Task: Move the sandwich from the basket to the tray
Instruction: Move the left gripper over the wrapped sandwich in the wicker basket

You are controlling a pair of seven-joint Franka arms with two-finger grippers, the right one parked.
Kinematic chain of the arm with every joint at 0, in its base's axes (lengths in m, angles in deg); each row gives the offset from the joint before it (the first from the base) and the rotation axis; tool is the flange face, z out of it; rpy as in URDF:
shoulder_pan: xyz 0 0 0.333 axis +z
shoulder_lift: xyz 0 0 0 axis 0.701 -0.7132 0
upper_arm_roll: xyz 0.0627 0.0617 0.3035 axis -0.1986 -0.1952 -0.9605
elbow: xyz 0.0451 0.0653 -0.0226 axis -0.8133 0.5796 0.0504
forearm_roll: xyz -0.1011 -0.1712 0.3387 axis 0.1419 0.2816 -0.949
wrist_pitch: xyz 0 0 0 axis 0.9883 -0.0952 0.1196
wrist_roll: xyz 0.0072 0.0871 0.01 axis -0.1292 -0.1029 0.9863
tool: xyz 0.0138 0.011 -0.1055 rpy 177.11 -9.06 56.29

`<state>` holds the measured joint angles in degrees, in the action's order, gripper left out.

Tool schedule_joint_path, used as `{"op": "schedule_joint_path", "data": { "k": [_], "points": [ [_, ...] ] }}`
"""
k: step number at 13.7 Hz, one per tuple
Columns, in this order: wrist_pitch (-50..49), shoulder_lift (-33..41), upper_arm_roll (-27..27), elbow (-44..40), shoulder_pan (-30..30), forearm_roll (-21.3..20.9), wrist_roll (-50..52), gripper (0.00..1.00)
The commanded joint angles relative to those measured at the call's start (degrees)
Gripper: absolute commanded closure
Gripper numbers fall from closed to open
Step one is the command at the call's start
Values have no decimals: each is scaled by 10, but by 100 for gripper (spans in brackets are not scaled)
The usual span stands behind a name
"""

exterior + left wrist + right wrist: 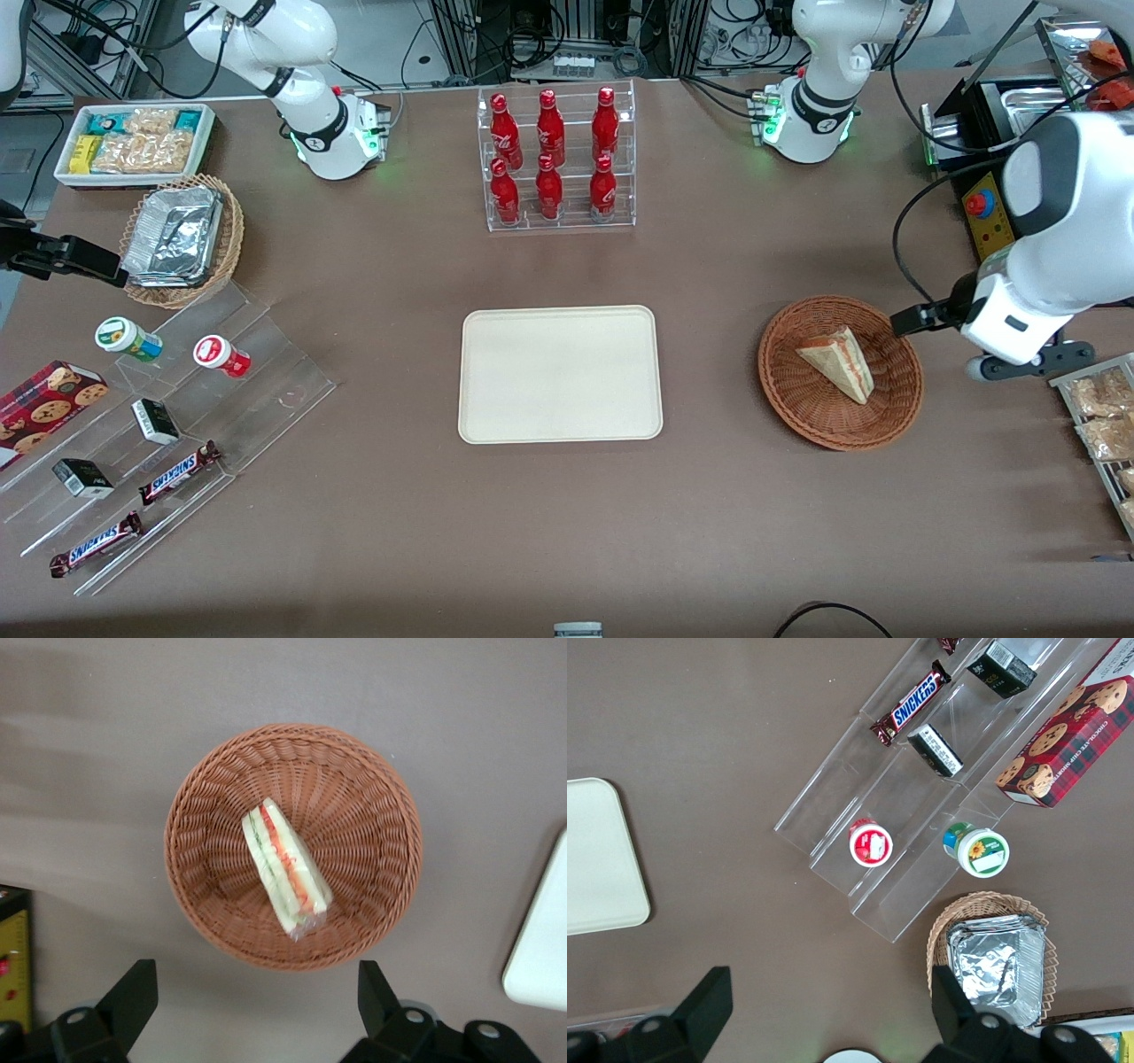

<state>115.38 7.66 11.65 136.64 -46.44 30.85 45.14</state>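
The sandwich (285,867) lies tilted in the basket (372,797). The gripper (257,997) hovers above the basket's rim, jaws wide apart, holding nothing. The slick wrap could slip during pinching, or the light basket could shift. The tray (560,373) waits nearby.

The working arm (1063,221) is built of glossy white, rounded shells with a pale grey oval cap on its large joint. Its base (811,120) is a white dome ringed by a black band at the joint above, and it glows green low on one side — beside a small connector block with a red dot. Black cables run from the base and loop along the arm toward the wrist. The wrist block is white and boxy with a small dark slot, joined to black fittings. The gripper (257,1010) has two matte black, wedge-shaped fingers (133,997) spread wide — each on a black mount with a silver screw head.
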Motion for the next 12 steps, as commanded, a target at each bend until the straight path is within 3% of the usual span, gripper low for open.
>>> {"op": "schedule_joint_path", "data": {
  "k": [1, 5, 12],
  "points": [
    [66, 17, 1, 60, -4, -6, 67, 0],
    [167, 14, 1, 128, -29, -7, 169, 0],
    [256, 9, 1, 192, -30, -7, 244, 0]
  ]
}}
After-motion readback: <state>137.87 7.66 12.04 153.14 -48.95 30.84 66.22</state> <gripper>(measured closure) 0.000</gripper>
